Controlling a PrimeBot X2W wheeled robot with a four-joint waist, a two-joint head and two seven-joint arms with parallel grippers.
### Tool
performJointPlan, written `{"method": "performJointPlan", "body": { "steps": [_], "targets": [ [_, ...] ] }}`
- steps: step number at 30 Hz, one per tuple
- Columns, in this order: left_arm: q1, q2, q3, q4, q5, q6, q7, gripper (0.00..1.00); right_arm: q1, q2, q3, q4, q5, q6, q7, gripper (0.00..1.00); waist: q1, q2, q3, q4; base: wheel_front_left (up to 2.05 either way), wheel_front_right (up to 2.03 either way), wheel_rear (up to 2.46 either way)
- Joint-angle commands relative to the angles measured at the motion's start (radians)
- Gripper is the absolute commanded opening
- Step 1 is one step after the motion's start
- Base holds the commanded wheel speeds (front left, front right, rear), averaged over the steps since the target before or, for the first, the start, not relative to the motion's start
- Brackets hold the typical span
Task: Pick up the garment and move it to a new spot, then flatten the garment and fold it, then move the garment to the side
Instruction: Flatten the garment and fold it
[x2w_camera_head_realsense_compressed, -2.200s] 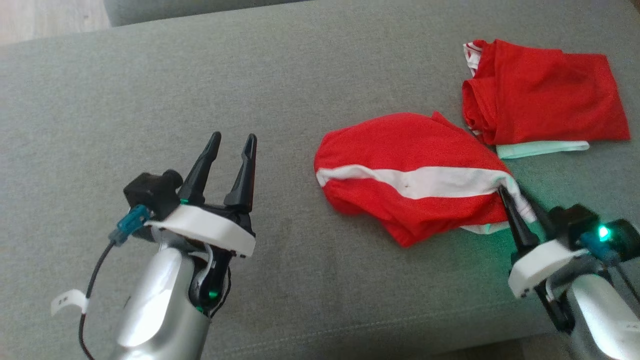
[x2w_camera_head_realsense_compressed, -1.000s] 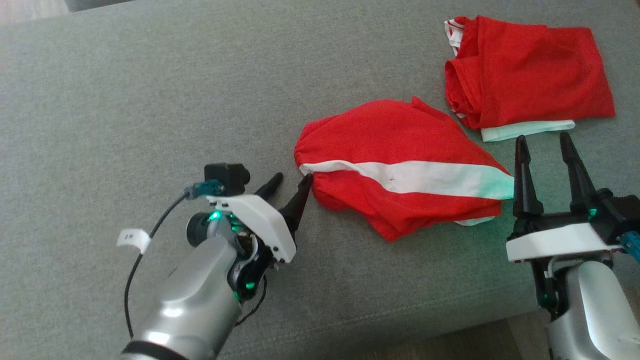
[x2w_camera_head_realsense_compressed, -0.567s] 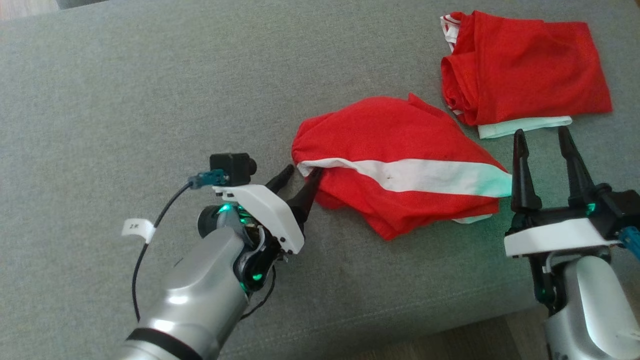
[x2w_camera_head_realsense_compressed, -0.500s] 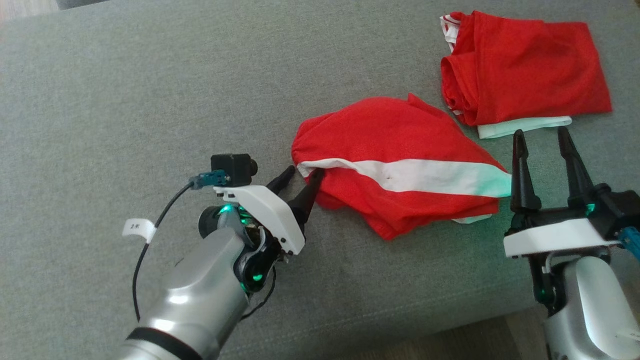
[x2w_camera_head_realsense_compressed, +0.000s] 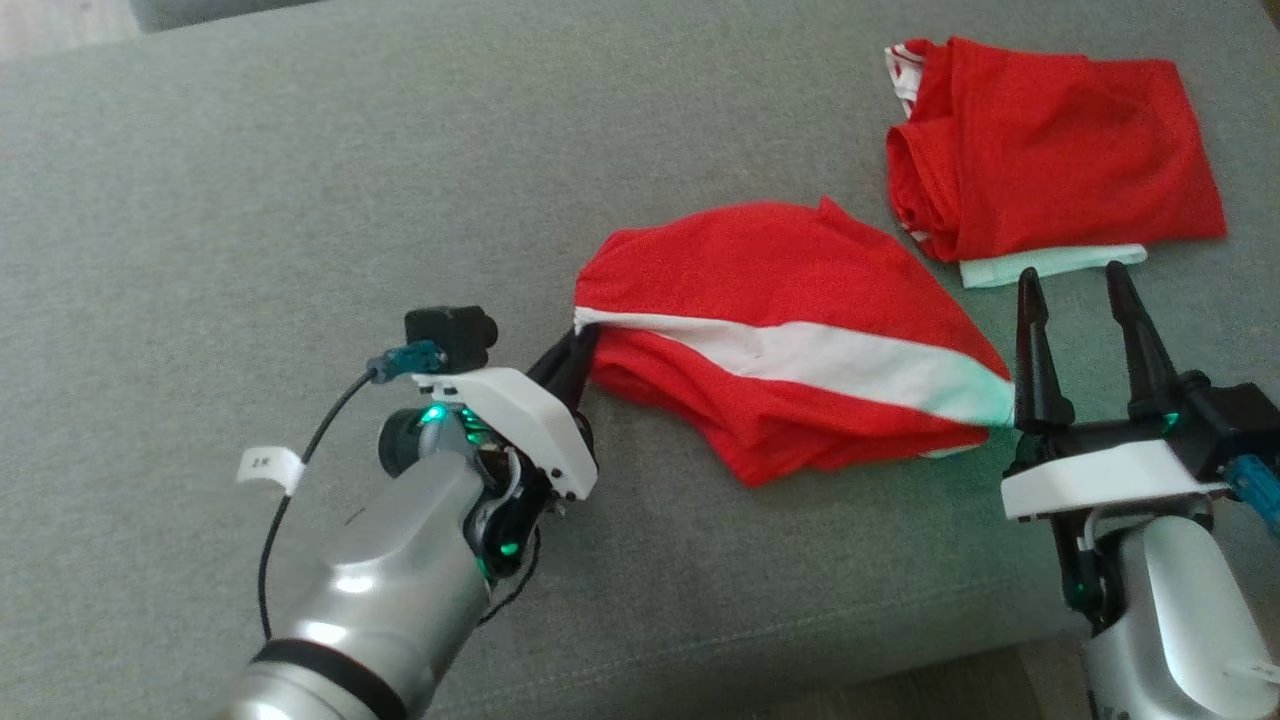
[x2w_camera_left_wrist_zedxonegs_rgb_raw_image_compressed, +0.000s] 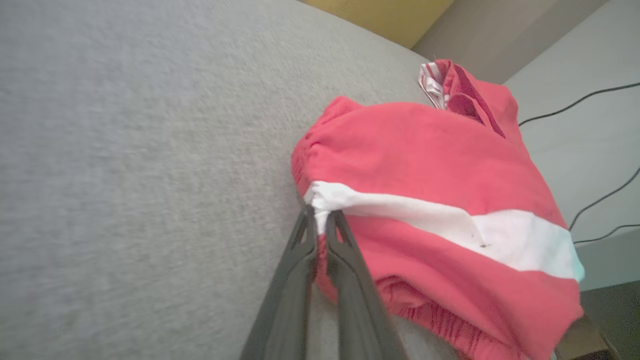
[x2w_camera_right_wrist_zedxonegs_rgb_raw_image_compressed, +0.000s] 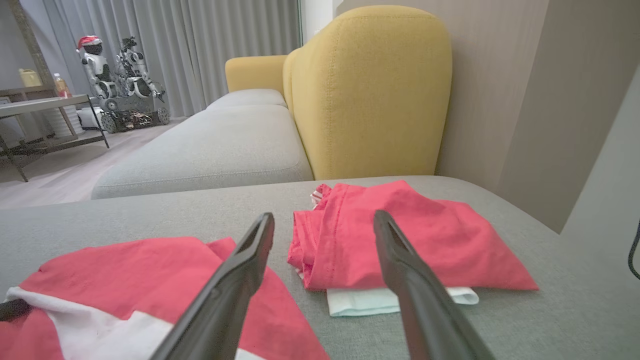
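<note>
The garment (x2w_camera_head_realsense_compressed: 790, 340) is a crumpled red piece with a broad white stripe, lying mid-cushion; it also appears as the garment (x2w_camera_left_wrist_zedxonegs_rgb_raw_image_compressed: 440, 210) and the garment (x2w_camera_right_wrist_zedxonegs_rgb_raw_image_compressed: 125, 290). My left gripper (x2w_camera_head_realsense_compressed: 578, 345) is shut on the garment's left end, right where the white stripe starts, and the cloth there is pulled taut. Seen from the left wrist, the left gripper (x2w_camera_left_wrist_zedxonegs_rgb_raw_image_compressed: 320, 217) pinches that white edge between closed fingers. My right gripper (x2w_camera_head_realsense_compressed: 1070, 280) stands open just off the garment's right end, holding nothing; its fingers (x2w_camera_right_wrist_zedxonegs_rgb_raw_image_compressed: 240, 270) are spread wide.
A second red garment (x2w_camera_head_realsense_compressed: 1050, 150) lies folded on a pale mint cloth (x2w_camera_head_realsense_compressed: 1050, 262) at the back right. The grey cushion (x2w_camera_head_realsense_compressed: 300, 180) stretches wide to the left. Its front edge runs along the bottom right. A yellow sofa back (x2w_camera_right_wrist_zedxonegs_rgb_raw_image_compressed: 370, 90) rises behind.
My left gripper closed on the garment's left end and has tugged it slightly leftward, stretching the stripe. The right gripper stays open beside the right end.
</note>
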Motion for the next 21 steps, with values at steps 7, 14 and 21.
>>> {"method": "performJointPlan", "body": {
  "steps": [7,14,21],
  "targets": [
    [-0.105,0.054,0.09,-0.02,0.054,0.043,-0.054,0.0,-0.016,0.005,0.04,-0.011,-0.014,-0.001,-0.011,1.0,0.0,0.0,-0.066,0.059,0.0,0.0,0.0],
    [-0.118,0.112,0.319,-0.236,0.227,0.137,-0.056,0.0,-0.021,0.011,0.074,0.001,-0.006,-0.001,-0.011,1.0,0.0,0.0,-0.091,0.086,0.0,0.0,0.0],
    [-0.006,0.096,0.488,-0.395,0.43,0.159,-0.057,0.0,-0.017,0.016,0.097,0.01,0.002,-0.001,-0.011,1.0,0.0,0.0,-0.099,0.098,0.0,0.0,0.0]
  ]
}}
